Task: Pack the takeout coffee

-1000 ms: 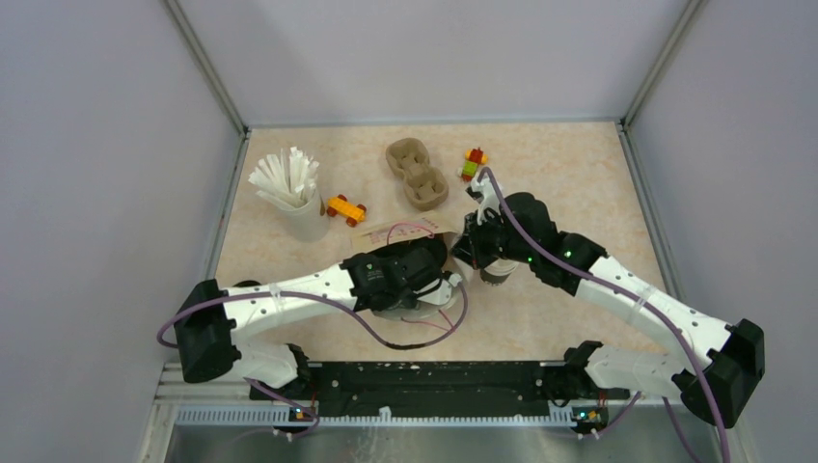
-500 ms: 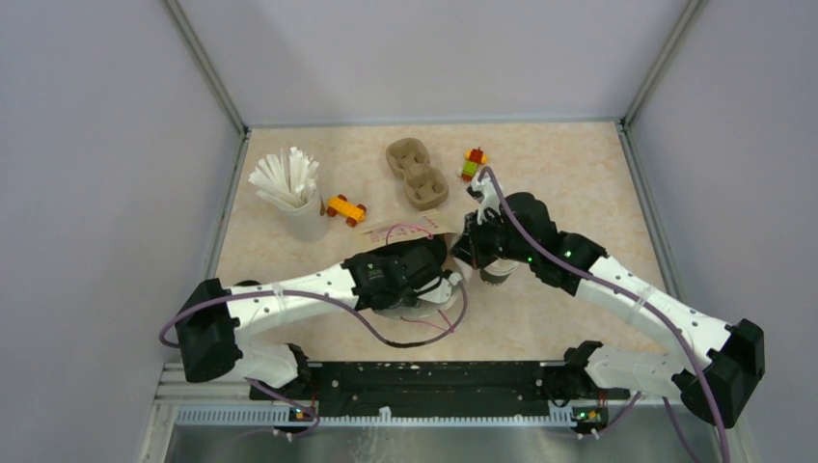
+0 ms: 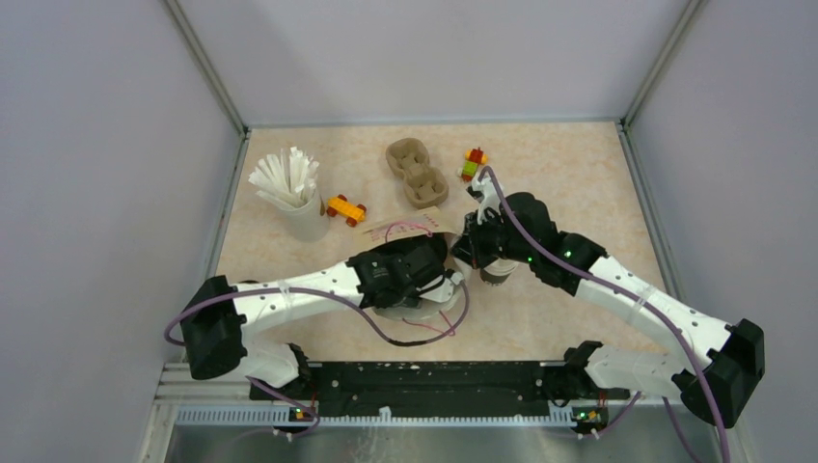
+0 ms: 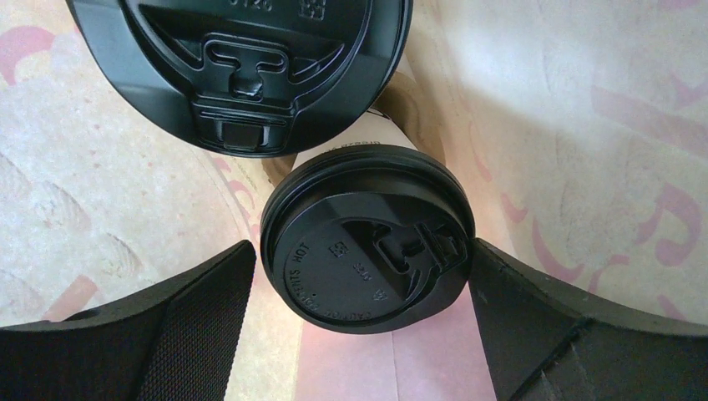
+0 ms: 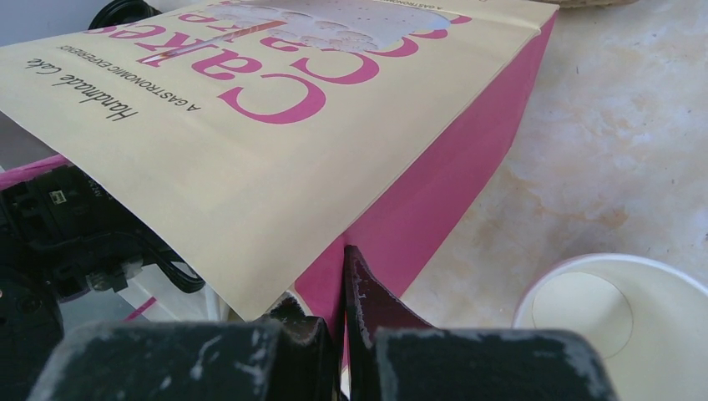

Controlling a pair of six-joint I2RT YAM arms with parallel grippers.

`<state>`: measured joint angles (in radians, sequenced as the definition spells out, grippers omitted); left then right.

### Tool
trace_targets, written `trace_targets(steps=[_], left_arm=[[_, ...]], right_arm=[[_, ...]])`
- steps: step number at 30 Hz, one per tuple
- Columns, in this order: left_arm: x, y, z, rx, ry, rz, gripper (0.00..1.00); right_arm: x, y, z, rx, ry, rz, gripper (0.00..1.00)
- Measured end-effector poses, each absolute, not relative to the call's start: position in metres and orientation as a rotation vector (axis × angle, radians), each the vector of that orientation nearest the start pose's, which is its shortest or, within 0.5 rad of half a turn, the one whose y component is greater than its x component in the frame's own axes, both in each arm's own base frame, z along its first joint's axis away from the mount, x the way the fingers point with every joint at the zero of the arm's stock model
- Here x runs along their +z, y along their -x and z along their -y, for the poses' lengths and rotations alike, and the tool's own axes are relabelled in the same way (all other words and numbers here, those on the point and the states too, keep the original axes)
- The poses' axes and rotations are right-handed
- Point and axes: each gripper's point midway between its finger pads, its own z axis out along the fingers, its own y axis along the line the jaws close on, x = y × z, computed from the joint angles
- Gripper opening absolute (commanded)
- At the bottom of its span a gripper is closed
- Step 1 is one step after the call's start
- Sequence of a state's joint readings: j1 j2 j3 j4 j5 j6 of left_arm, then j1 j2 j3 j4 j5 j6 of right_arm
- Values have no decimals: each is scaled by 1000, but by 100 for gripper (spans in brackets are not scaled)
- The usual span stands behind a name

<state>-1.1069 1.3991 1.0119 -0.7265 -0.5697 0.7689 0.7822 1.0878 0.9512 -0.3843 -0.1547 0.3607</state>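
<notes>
Inside the paper bag (image 4: 584,109) stand two takeout coffee cups with black lids. One lid (image 4: 238,67) is at the top of the left wrist view. The other lid (image 4: 367,242) lies between the fingers of my left gripper (image 4: 363,251), which is open with a gap showing on its left side. My right gripper (image 5: 334,284) is shut on the bag's pink side edge (image 5: 434,184). From above, the bag (image 3: 410,230) is mostly covered by my left arm, and my right gripper (image 3: 467,253) sits at its right side.
A lidless white paper cup (image 3: 497,275) stands right by my right gripper and shows as an empty cup (image 5: 618,309) in the right wrist view. Farther back are the brown two-hole tray (image 3: 417,174), a beige cup of white sticks (image 3: 289,193), and two toy-brick pieces (image 3: 345,208) (image 3: 473,162).
My left gripper's jaws have spread wider around the lidded cup, and the left wrist has shifted slightly. The right arm has not moved.
</notes>
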Motion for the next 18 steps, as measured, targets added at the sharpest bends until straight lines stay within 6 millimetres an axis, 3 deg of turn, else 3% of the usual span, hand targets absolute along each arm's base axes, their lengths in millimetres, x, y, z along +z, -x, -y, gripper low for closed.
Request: trace_targets(steps=[8,18], left_arm=[[141,-236,205,637,-1948,-1633,96],[157,-237,207,635,-1945,-1638,77]], right_arm=[[217,-213,-270,833,557,-2130,0],[215,-213,-273,839,564,-2138,0]])
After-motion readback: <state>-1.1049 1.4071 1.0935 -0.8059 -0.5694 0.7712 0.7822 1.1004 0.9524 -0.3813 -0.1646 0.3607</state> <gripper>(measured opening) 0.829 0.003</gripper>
